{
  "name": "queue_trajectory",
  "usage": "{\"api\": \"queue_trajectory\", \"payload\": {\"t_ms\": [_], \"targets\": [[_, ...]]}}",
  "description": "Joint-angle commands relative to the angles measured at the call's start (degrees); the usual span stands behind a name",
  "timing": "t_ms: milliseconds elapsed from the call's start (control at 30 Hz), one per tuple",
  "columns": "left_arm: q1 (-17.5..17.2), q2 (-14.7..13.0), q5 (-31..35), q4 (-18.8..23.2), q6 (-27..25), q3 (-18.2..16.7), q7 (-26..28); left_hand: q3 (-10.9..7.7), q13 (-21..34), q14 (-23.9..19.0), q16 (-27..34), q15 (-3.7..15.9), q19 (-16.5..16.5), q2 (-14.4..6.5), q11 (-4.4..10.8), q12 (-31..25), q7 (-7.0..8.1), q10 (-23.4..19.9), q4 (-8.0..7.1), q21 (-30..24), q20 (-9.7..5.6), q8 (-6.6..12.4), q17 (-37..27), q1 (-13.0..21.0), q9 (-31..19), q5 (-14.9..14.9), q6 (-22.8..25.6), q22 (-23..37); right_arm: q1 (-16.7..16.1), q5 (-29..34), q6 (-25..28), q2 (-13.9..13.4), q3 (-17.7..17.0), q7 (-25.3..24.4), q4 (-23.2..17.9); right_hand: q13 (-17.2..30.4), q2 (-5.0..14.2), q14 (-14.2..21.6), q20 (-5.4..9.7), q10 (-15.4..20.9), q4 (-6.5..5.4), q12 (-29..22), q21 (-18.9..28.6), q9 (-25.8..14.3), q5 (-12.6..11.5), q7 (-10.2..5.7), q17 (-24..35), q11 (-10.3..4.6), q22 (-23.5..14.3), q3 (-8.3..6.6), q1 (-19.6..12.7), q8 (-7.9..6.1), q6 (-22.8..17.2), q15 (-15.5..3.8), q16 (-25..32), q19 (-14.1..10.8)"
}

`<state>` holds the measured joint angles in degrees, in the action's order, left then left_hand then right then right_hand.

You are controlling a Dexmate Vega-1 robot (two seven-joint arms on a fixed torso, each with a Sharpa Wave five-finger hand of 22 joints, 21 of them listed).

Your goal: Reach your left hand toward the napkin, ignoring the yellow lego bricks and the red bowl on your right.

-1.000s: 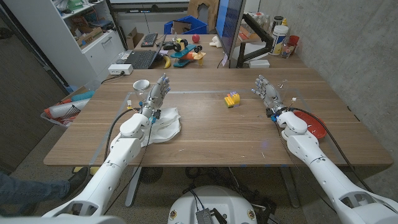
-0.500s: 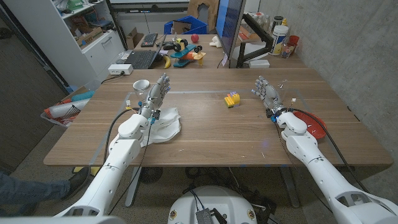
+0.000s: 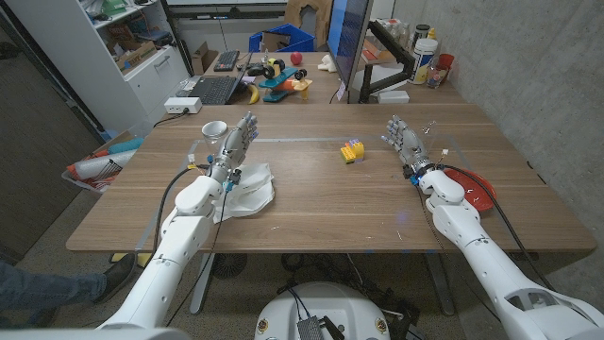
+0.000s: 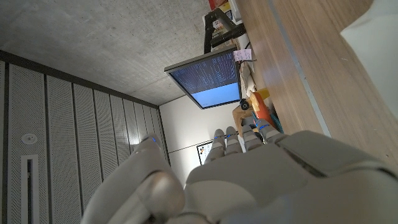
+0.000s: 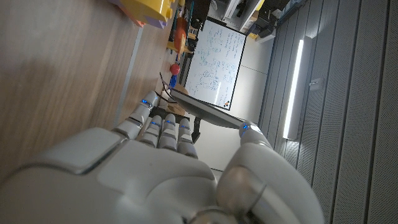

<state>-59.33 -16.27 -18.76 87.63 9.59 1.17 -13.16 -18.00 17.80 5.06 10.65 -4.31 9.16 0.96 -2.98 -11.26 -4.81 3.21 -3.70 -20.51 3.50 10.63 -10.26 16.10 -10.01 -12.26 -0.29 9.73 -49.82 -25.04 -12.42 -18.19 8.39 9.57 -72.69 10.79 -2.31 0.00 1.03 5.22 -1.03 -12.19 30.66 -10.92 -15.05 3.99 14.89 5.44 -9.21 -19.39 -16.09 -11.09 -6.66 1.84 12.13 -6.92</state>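
Observation:
A crumpled white napkin (image 3: 247,190) lies on the wooden table (image 3: 321,203) at the left. My left hand (image 3: 233,147) stands over the napkin's far edge with fingers stretched out and apart, holding nothing; the napkin's corner (image 4: 376,37) shows beside it in the left wrist view. Yellow lego bricks (image 3: 353,150) sit mid-table, also seen from the right wrist (image 5: 148,9). A red bowl (image 3: 475,193) lies at the right, under my right forearm. My right hand (image 3: 404,142) is raised past the bowl, fingers extended, empty.
A small clear cup with a white top (image 3: 214,129) stands just left of my left hand. Past the table's far edge are a laptop (image 3: 208,90), toys, a monitor (image 3: 351,42) and bottles. A shelf unit stands at the far left.

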Motion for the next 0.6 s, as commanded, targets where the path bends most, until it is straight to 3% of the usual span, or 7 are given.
{"api": "queue_trajectory", "payload": {"t_ms": [33,600], "targets": [[-2.5,-0.4,0.7,2.8,1.2,-1.3,-0.7,-0.28,-0.1,0.2,0.5,-0.16,0.2,-0.3,-0.18,-0.4,-0.20,0.0,0.34,0.4,0.31,0.22,-0.2,0.6,-0.2,0.0,0.0,0.2,0.9,0.4,-0.4,0.9,-0.4,0.5,1.1,0.3,0.39,0.3,-0.11,0.3,0.33,0.2,-0.2,-0.2,-0.3,-0.08,0.1,0.12,-0.2,-0.23,-0.1,-0.34,-0.6,0.08,0.2,-0.8],[-6.3,-1.4,1.3,6.2,2.1,-3.2,-0.8,-0.49,-0.7,-0.1,0.5,-0.18,0.2,-0.7,-0.24,-0.5,0.00,-0.3,0.80,1.0,0.81,0.36,-0.2,1.1,-0.2,0.2,0.5,0.2,0.5,2.4,0.1,0.1,0.1,-1.4,-0.7,0.3,0.49,0.4,-0.14,0.5,0.41,0.2,-0.7,-0.1,-0.3,-0.11,-0.1,0.21,-0.2,-0.19,0.0,-0.36,-0.8,0.06,0.1,-1.0]]}}
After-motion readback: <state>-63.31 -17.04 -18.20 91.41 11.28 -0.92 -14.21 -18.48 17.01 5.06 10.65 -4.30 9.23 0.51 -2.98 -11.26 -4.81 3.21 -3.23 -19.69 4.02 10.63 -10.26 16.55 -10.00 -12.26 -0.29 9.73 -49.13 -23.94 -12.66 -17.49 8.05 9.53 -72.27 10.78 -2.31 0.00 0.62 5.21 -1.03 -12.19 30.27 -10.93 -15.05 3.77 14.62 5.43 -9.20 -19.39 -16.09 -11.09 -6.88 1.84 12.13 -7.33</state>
